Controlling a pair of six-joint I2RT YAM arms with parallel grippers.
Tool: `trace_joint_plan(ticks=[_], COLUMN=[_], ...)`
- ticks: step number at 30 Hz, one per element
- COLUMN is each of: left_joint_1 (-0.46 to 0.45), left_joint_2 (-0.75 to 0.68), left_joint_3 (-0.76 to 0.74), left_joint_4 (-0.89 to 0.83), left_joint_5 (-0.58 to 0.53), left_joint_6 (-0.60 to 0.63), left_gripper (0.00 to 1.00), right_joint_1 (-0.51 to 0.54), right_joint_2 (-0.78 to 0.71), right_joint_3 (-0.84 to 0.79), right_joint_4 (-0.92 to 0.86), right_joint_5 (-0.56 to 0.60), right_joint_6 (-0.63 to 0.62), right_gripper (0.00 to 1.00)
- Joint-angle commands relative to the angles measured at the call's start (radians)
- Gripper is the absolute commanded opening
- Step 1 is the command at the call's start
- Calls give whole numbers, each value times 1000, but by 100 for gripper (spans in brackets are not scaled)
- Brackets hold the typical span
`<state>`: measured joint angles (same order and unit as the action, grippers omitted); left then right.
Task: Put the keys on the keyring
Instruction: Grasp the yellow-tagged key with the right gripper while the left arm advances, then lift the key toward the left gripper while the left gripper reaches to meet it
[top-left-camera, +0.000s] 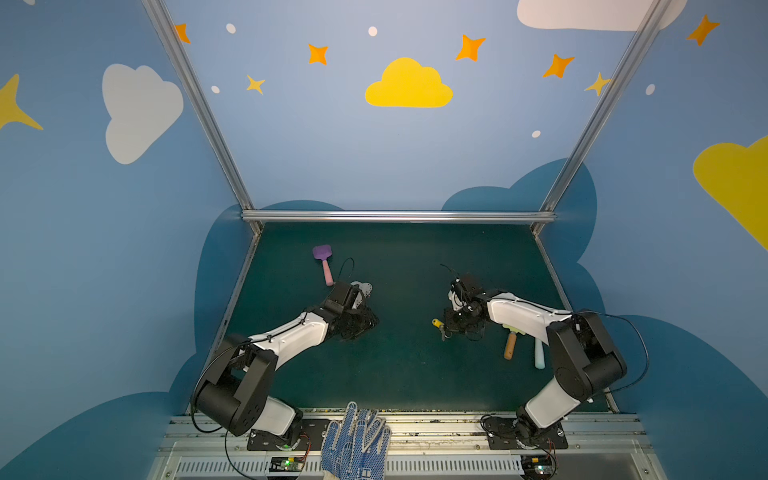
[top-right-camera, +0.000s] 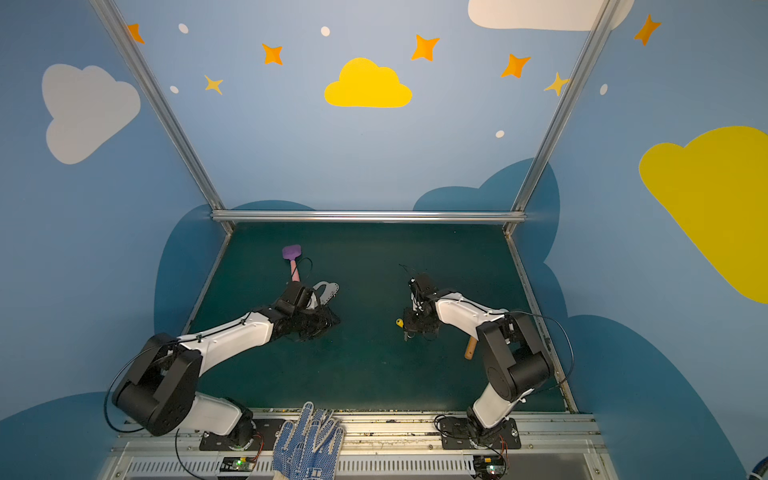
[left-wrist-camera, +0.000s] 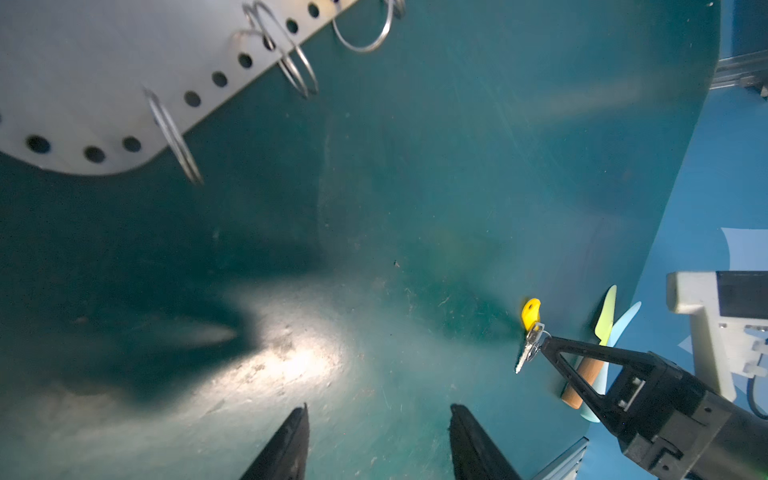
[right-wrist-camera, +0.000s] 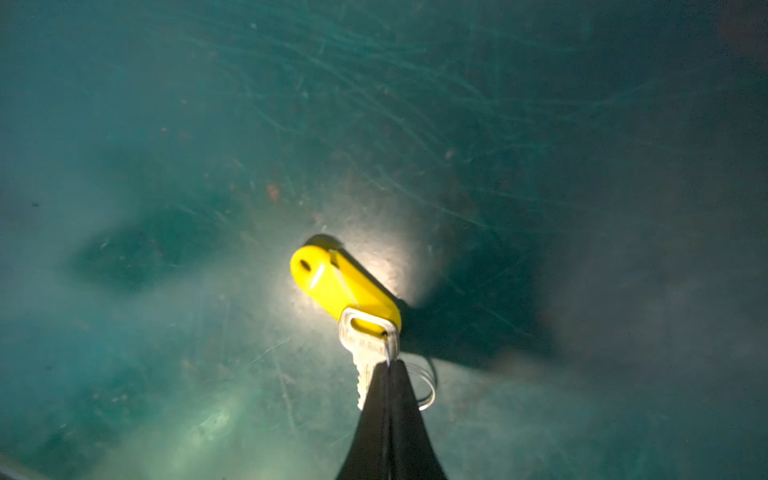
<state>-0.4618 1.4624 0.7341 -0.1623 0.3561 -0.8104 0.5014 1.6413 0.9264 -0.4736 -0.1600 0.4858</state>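
Green mat (top-left-camera: 395, 374): right gripper (right-wrist-camera: 390, 365) pinches partly hidden keys (right-wrist-camera: 365, 343); left gripper (left-wrist-camera: 378, 411) half-open, empty.

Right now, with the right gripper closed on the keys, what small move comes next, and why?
Probably lift the keys a little: the right gripper is shut on them, and the keyring is still on them, at the right gripper.

Blue walls (top-left-camera: 332, 158), yellow cloud (top-left-camera: 408, 85), orange stars (top-left-camera: 470, 48), dark green tabletop (top-left-camera: 395, 374).
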Motion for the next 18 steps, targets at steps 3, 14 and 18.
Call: trace_joint_plan(ticks=[3, 14, 18], left_joint_1=[-7, -35, -53], left_joint_2=[-32, -105, -168], left_joint_3=[-3, -18, -46], left_joint_4=[13, 101, 231], left_joint_5=[15, 74, 128], left_joint_6=[-11, -12, -13], left_gripper=[57, 57, 56], right_joint_1=[5, 5, 4], right_joint_2=[-67, -142, -213], right_joint_3=[12, 44, 80], right_joint_4=[24, 52, 72], right_joint_5=[-108, -219, -259], right_joint_6=[52, 107, 155], right_gripper=[0, 0, 0])
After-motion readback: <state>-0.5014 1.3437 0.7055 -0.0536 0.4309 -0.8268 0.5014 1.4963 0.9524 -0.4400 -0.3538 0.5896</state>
